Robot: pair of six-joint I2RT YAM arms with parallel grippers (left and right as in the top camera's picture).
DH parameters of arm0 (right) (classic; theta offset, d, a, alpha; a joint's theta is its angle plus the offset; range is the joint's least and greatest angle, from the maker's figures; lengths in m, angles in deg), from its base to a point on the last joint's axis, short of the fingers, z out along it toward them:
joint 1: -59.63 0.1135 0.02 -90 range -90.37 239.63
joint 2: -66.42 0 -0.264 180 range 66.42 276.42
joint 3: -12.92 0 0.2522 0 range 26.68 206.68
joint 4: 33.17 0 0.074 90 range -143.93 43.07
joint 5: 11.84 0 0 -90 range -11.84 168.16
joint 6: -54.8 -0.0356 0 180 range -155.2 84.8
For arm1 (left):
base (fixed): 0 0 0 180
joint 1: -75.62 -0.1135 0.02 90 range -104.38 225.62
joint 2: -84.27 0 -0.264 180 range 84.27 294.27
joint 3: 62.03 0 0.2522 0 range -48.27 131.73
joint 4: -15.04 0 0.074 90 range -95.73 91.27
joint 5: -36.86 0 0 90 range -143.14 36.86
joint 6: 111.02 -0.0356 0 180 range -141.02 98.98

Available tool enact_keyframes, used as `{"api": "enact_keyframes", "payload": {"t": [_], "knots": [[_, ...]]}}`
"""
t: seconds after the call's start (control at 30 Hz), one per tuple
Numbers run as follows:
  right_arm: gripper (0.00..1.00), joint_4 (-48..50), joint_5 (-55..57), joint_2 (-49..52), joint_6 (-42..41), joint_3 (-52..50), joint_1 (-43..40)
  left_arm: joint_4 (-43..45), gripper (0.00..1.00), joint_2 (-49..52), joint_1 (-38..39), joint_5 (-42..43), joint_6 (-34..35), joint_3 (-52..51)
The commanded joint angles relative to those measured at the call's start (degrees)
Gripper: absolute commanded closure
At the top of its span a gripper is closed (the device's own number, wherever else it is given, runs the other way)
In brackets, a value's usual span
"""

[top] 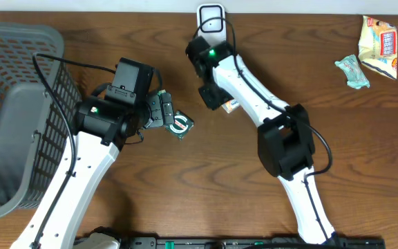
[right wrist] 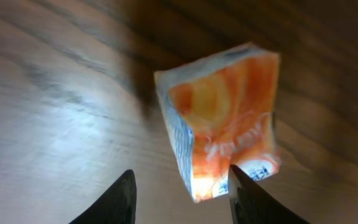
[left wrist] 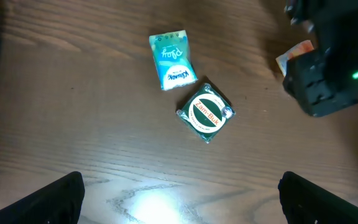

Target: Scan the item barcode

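While crinkled orange packet (right wrist: 222, 118) rests on wood-grain table (right wrist: 55, 93), right end effector (right wrist: 182, 174) parted; left end effector (left wrist: 179, 180) spread wide.

Your overhead camera looks straight down on the table (top: 150, 28) from well above and takes in its full width. Your left wrist camera faces down from a moderate height, with the left fingers (left wrist: 48, 199) at the lower corners. It shares the green tin (left wrist: 205, 113) with the overhead view. Your right wrist camera sits very close over the orange packet (right wrist: 222, 118), with the right fingers (right wrist: 120, 202) at the bottom edge.
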Motion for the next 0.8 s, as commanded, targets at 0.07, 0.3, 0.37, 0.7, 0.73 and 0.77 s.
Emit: {"api": "enact_keyframes", "payload": {"t": [0.07, 0.3, 0.37, 0.7, 0.73, 0.77], "knots": [[0.59, 4.9, 3.6, -0.9, -1.3, -6.8, -0.2, -0.1, 0.02, -0.2, -0.1, -0.5, -0.3, 0.9], [0.99, 6.6, 3.3, -1.1, -1.4, -8.1, -0.1, -0.1, 0.02, -0.2, -0.1, -0.5, -0.3, 0.9], [0.99, 6.1, 2.7, -1.4, -1.3, -7.2, -0.1, -0.1, 0.02, -0.2, -0.1, -0.5, -0.3, 0.9], [0.99, 4.0, -27.0, -4.8, 6.3, -2.3, -4.5, -0.1, 0.02, -0.2, -0.1, -0.5, -0.3, 0.9], [0.99, 3.8, -32.3, -4.9, 7.8, -2.3, -5.6, -0.1, 0.02, -0.2, -0.1, -0.5, -0.3, 0.9], [0.99, 3.7, -37.2, -4.9, 9.2, -2.3, -6.7, -0.1, 0.02, -0.2, -0.1, -0.5, -0.3, 0.9]]}}
